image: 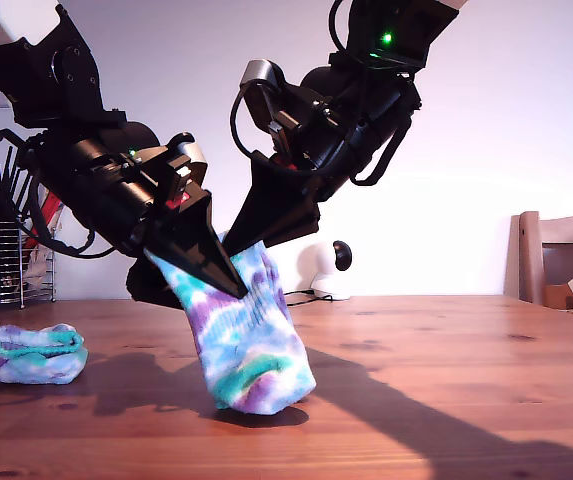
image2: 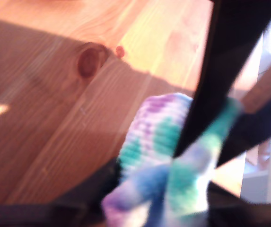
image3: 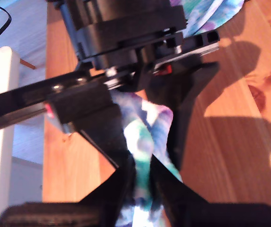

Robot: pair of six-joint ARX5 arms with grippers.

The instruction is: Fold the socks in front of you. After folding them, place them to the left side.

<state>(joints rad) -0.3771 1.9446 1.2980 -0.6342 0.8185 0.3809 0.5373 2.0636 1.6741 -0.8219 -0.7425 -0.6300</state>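
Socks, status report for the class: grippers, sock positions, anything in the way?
My first gripper and my second gripper both shut on the hanging sock, toe touching the table. Folded sock at the exterior view's left. Nothing in the way.

Tie-dyed sock [image: 246, 335] hangs doubled; folded sock [image: 34, 354] lies on table.

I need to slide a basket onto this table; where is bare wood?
Bare table runs from the held sock toward the chair on the exterior view's right. The exterior view's left is tighter: the folded sock lies there, both arms overhead.
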